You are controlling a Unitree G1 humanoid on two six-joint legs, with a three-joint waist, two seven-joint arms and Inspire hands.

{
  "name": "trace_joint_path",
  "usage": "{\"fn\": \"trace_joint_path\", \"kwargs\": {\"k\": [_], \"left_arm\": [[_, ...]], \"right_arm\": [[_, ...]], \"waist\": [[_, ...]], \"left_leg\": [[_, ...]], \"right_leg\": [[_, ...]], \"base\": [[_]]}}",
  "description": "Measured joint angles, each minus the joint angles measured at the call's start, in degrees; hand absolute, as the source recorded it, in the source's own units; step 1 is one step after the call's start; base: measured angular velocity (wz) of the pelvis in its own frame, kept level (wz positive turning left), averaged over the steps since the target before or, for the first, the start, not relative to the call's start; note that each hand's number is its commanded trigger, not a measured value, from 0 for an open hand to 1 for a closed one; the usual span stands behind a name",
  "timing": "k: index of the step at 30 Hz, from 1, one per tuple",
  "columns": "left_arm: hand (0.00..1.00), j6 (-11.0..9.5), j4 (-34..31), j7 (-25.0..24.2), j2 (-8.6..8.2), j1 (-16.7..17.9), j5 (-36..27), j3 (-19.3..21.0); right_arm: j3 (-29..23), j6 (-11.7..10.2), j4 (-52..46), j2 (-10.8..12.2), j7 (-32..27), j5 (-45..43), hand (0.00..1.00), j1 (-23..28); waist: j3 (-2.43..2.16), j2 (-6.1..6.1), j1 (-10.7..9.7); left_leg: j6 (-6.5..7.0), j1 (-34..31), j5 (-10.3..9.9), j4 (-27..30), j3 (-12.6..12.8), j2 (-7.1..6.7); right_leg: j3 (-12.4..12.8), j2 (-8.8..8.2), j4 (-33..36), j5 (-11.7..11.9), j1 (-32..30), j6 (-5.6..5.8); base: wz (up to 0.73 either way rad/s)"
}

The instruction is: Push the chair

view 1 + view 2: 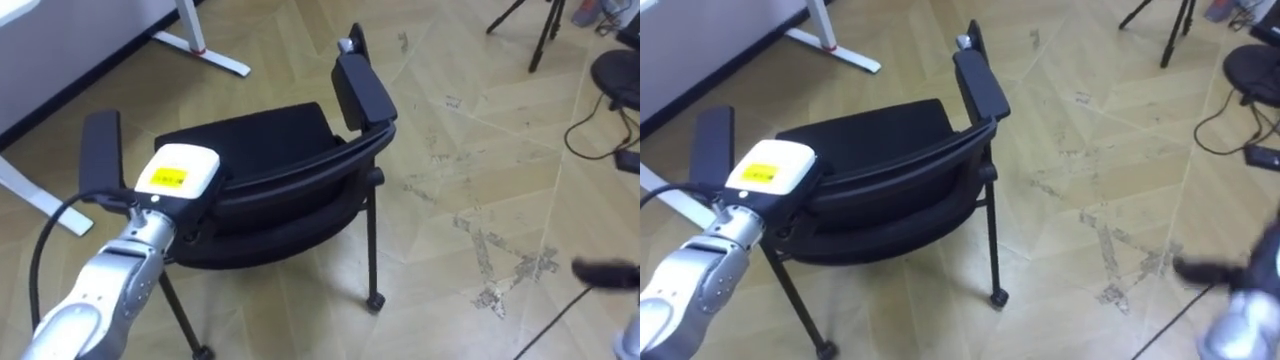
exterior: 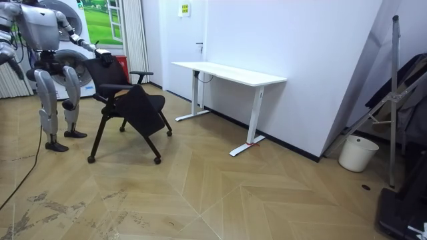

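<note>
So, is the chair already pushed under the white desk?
No, in the room view the chair stands on the open floor, clearly apart from the desk.

**Office-style test room, sparsely furnished.**
In the middle of the room view, a white height-adjustable desk (image 2: 230, 72) stands against a bare white wall (image 2: 307, 47). A black armchair (image 2: 130, 107) on castors is at the left, and a white waste bin (image 2: 358, 153) sits at the right beside a leaning metal frame (image 2: 395, 100). The floor is scuffed herringbone parquet (image 2: 220, 193). Tripod legs (image 1: 535, 30) and loose black cables (image 1: 590, 130) occupy the upper right of the left eye view.
</note>
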Motion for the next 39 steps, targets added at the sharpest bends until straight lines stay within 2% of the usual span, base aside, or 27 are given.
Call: {"fn": "trace_joint_path", "kwargs": {"k": [5, 9, 11, 12, 14, 15, 16, 17, 23, 25, 27, 28, 29, 30, 31, 32, 33, 34, 35, 39], "left_arm": [[1.0, -0.92, -0.29, -0.41, -0.01, -0.25, 0.01, -0.01], [1.0, -1.83, -1.41, -1.74, -0.02, -0.7, 0.59, -0.01], [1.0, -2.46, -1.61, -2.26, 0.0, -0.86, 0.6, -0.01], [1.0, -2.77, -1.61, -2.37, 0.0, -0.86, 0.59, -0.02], [1.0, -3.27, -1.61, -2.49, 0.12, -1.29, 0.67, -0.04], [1.0, -3.44, -1.61, -2.5, 0.23, -1.57, 0.67, -0.05], [1.0, -3.83, -1.6, -2.54, 0.83, -2.46, 0.67, -0.19], [1.0, -4.1, -1.61, -2.57, 1.54, -3.36, 0.67, -0.64], [1.0, -4.59, -1.71, -4.07, 1.72, -5.22, 1.14, -1.03], [1.0, -4.95, -2.2, -4.88, 1.8, -5.53, 1.14, -1.03], [1.0, -4.94, -2.91, -5.27, 2.0, -5.53, 1.14, -1.13], [1.0, -4.87, -3.22, -5.49, 2.47, -5.5, 1.07, -1.34], [1.0, -4.93, -3.67, -5.8, 3.42, -5.5, 1.07, -1.34], [1.0, -5.16, -4.22, -5.97, 5.6, -5.66, 1.07, -1.34], [1.0, -5.13, -3.83, -6.07, 6.23, -5.77, 1.04, -1.33], [1.0, -5.03, -3.08, -6.04, 5.64, -5.78, 1.04, -1.49], [1.0, -4.9, -1.42, -6.36, 3.85, -6.2, 1.12, -1.6], [1.0, -5.03, -1.26, -6.94, 3.76, -6.41, 1.2, -1.83], [1.0, -5.15, -1.55, -7.26, 3.52, -6.44, 1.61, -1.85], [1.0, -5.2, -2.72, -8.55, 3.03, -6.47, 2.66, -1.85]], "right_arm": [[7.4, -0.02, -7.97, -1.45, 2.57, -7.45, 0.0, -4.04], [9.93, -0.24, -13.47, -2.43, 6.2, -10.12, 0.0, -5.94], [11.59, -0.4, -16.66, -3.86, 7.39, -11.46, 0.0, -6.68], [12.68, -1.04, -18.3, -5.4, 8.08, -12.02, 0.0, -7.17], [14.7, -1.47, -20.48, -8.77, 8.87, -13.57, 0.0, -8.27], [15.27, -1.48, -20.81, -9.44, 9.16, -13.82, 0.0, -8.66], [16.58, -1.58, -20.9, -10.6, 10.05, -14.32, 0.0, -9.9], [17.43, -1.87, -21.02, -11.21, 11.3, -14.61, 0.0, -10.95], [18.55, -2.39, -23.34, -11.32, 15.8, -18.29, 0.0, -11.9], [19.08, -2.31, -25.66, -11.51, 19.05, -19.22, 0.0, -11.92], [20.83, -2.43, -27.77, -12.65, 21.15, -19.52, 0.0, -12.03], [22.29, -2.85, -28.05, -12.78, 22.49, -19.74, 0.0, -12.39], [23.23, -2.99, -28.34, -12.7, 23.06, -19.75, 0.0, -12.61], [25.12, -3.52, -29.48, -12.84, 24.26, -19.9, 0.0, -13.15], [26.67, -4.15, -30.42, -13.45, 24.95, -19.94, 0.0, -13.76], [27.64, -4.3, -30.41, -13.92, 25.03, -19.95, 0.0, -14.11], [29.66, -4.23, -30.35, -14.1, 25.72, -20.23, 0.0, -14.53], [31.5, -4.26, -30.61, -14.37, 27.54, -21.15, 0.0, -15.17], [32.51, -4.4, -31.08, -14.48, 30.01, -22.05, 0.0, -15.77], [35.17, -4.75, -31.85, -14.52, 37.65, -22.48, 0.0, -16.22]], "waist": [[0.05, 0.07, 1.24], [0.07, 0.05, 2.5], [0.09, 0.02, 2.87], [0.16, -0.1, 3.48], [0.52, -0.65, 3.99], [0.68, -0.91, 4.06], [1.09, -1.56, 4.15], [1.3, -2.0, 4.36], [1.35, -2.33, 6.01], [1.33, -2.36, 7.19], [1.28, -2.26, 7.9], [1.28, -1.65, 8.34], [1.29, -1.48, 8.71], [1.14, -1.78, 8.65], [1.02, -2.77, 8.35], [1.03, -2.75, 7.71], [1.06, -1.84, 6.84], [1.07, -2.21, 6.23], [1.05, -2.32, 5.92], [1.06, -2.55, 6.43]], "left_leg": [[0.0, 0.15, 0.0, -0.05, 0.0, 0.02], [0.0, 0.07, 0.01, -0.4, 0.13, 0.01], [0.0, 0.35, 0.01, -0.53, -0.03, 0.04], [0.0, 0.79, 0.02, -0.69, -0.13, 0.17], [0.0, 1.3, 0.02, -1.0, -1.17, 0.33], [0.0, 1.35, 0.02, -1.09, -1.27, 0.32], [0.0, 1.3, 0.02, -1.11, -1.44, 0.29], [0.0, 0.97, 0.02, -1.1, -1.5, 0.29], [0.0, 0.76, 0.02, -1.01, -1.73, -0.09], [0.0, 0.98, 0.03, -1.01, -1.99, 0.17], [0.02, 1.25, 0.06, -1.07, -4.86, 0.43], [0.01, 1.91, 0.09, -1.41, -10.25, 1.66], [-0.02, 1.91, 0.07, -1.35, -12.04, 2.49], [-0.28, 1.15, -0.09, -0.65, -13.16, 3.38], [-2.13, 1.7, -1.47, -0.11, -12.98, 2.5], [-2.46, 2.64, -2.82, -0.19, -12.85, 2.2], [-2.88, 3.68, -2.76, -0.7, -10.23, 3.13], [-3.17, 4.0, -2.01, -1.0, -6.62, 3.37], [-3.12, 4.29, -1.98, -1.34, -4.67, 3.82], [-3.11, 4.92, -1.97, -2.1, -4.54, 3.74]], "right_leg": [[0.77, 0.05, -0.02, 0.0, -0.05, 0.0], [0.62, 0.04, -0.09, -0.01, -0.33, 0.01], [0.59, 0.07, 0.07, -0.01, -0.27, 0.01], [0.58, 0.1, 0.09, -0.01, -0.04, 0.01], [-0.1, 0.08, 0.0, -0.01, 0.69, 0.01], [-0.19, 0.11, 0.01, -0.01, 0.75, 0.01], [-0.19, 0.14, -0.01, -0.01, 0.75, 0.01], [-0.26, 0.17, -0.09, -0.01, 0.57, 0.01], [-0.32, 0.01, -0.06, -0.01, 0.52, 0.01], [-0.26, 0.0, 0.05, -0.01, 0.42, 0.02], [-0.51, 0.3, 2.21, -0.14, -0.75, 0.02], [-0.77, 1.99, 6.97, -1.5, -4.6, -1.05], [0.59, 4.02, 5.14, -1.42, -5.92, -2.14], [1.66, 6.34, -1.93, 2.26, -8.75, -5.07], [-0.64, 4.98, -3.87, 11.19, -11.1, -5.44], [-1.33, 3.96, -1.08, 10.95, -11.44, -4.53], [-1.9, 4.2, 1.48, 10.3, -11.06, -4.57], [-1.38, 4.21, 1.11, 10.29, -10.3, -4.57], [-1.55, 4.59, 0.44, 10.28, -9.81, -4.55], [-1.8, 5.04, -0.23, 10.27, -9.21, -4.54]], "base": [[-0.04], [0.0], [-0.02], [-0.07], [0.09], [0.16], [0.11], [0.11], [0.02], [-0.09], [-0.21], [-0.31], [-0.33], [0.0], [0.25], [0.55], [0.52], [0.44], [0.21], [0.01]]}}
